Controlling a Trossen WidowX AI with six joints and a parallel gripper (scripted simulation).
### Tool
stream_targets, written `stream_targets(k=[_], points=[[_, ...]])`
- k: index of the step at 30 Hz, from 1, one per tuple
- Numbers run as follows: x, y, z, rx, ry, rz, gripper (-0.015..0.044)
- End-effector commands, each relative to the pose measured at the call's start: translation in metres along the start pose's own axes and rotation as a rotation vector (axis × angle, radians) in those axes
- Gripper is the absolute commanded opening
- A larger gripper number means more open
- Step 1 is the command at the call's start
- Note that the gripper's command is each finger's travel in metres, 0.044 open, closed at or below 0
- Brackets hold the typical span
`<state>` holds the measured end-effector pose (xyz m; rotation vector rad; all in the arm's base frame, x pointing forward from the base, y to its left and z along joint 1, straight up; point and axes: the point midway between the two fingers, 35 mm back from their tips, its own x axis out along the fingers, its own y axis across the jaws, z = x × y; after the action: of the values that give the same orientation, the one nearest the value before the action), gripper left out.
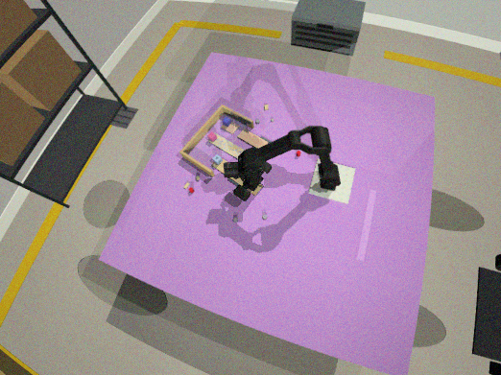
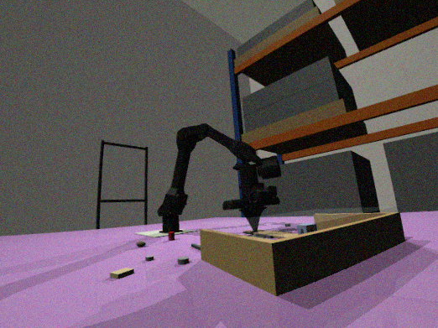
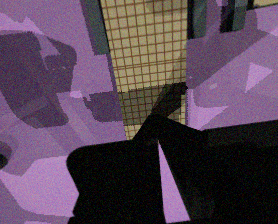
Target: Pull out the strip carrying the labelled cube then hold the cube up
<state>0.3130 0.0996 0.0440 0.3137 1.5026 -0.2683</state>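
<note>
My gripper is shut and empty, tip down over a grid-patterned strip between dark rails. Its tips are hidden in the top view; contact is unclear. A light blue, marked cube stands inside the frame near a pale strip, which the arm partly covers. A pink cube stands at the far end of the middle strip. A blue cube stands by a short strip piece, with a gap before a longer piece.
A wooden frame surrounds the cubes' ends of the strips. A red piece lies near the arm's base. Another red piece and a tan block lie outside the frame, with small grey pieces around.
</note>
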Motion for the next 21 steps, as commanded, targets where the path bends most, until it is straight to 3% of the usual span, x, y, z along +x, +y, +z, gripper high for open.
stream_targets(k=[1,21], points=[[0.007,-0.004,-0.011,0.003,0.023,-0.017,0.0000],[0.006,-0.005,-0.041,0.003,0.025,-0.017,0.0000]])
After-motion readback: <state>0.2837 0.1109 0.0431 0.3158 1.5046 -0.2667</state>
